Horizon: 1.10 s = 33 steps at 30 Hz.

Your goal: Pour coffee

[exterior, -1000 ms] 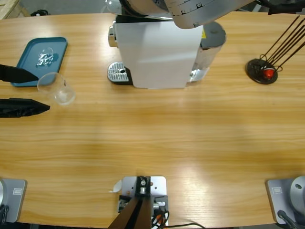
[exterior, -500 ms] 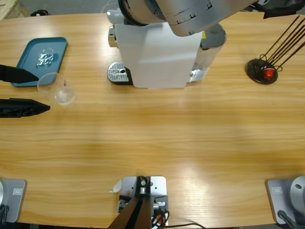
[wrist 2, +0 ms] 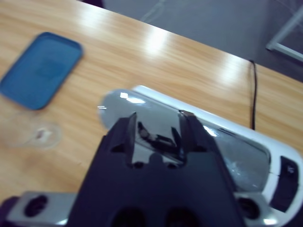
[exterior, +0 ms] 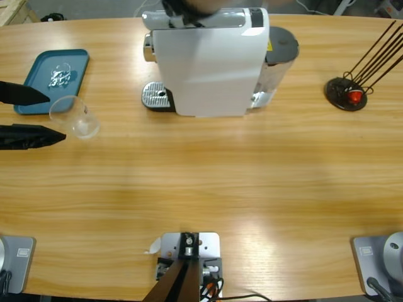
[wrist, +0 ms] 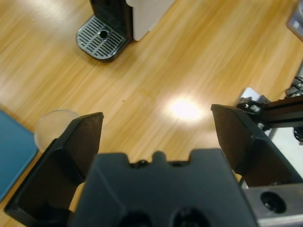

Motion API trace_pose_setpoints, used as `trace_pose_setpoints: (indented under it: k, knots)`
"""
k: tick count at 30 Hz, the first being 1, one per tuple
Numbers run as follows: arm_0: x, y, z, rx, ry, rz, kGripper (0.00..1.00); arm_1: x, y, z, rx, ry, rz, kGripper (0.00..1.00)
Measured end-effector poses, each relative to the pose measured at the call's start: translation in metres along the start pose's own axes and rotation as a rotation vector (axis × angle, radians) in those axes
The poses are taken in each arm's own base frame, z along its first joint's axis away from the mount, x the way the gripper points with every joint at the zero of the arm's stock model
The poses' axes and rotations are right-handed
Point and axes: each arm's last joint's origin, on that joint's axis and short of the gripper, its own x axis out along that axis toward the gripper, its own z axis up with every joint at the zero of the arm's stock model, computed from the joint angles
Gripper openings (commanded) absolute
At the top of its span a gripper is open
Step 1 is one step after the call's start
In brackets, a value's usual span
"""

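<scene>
High view: clear cup (exterior: 73,116), upright.

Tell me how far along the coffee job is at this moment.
Early stage. Nothing is poured: the clear cup stands on the table beside the blue tray, not on the coffee machine's drip grate. In hand: the left tool sits open above and to the side of the cup without closing; the right tool hovers over the machine's silver lid. Left: grasping the cup and pouring.

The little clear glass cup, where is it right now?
In the high view, the small clear glass cup stands on the wooden table at far left, just below the blue tray, by the left gripper.
</scene>
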Motion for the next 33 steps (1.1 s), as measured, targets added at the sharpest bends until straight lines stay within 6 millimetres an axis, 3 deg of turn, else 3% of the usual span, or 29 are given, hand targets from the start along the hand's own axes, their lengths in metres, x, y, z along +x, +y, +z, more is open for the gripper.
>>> trace_pose_setpoints:
  k: [7, 12, 20, 33]
  knots:
    - [-0.002, 0.011, -0.024, -0.064, 0.032, 0.127, 1.000, -0.077, -0.018, 0.027, -0.007, -0.097, 0.180, 1.000]
    - [0.004, 0.018, -0.048, -0.105, 0.076, 0.212, 1.000, -0.108, -0.039, 0.008, -0.011, -0.090, 0.185, 1.000]
    - [0.013, 0.031, -0.069, -0.141, 0.061, 0.348, 1.000, -0.112, -0.054, -0.028, -0.021, -0.017, 0.163, 1.000]
    - [0.046, 0.054, -0.061, -0.149, 0.067, 0.356, 1.000, -0.107, -0.055, -0.038, -0.025, 0.012, 0.142, 1.000]
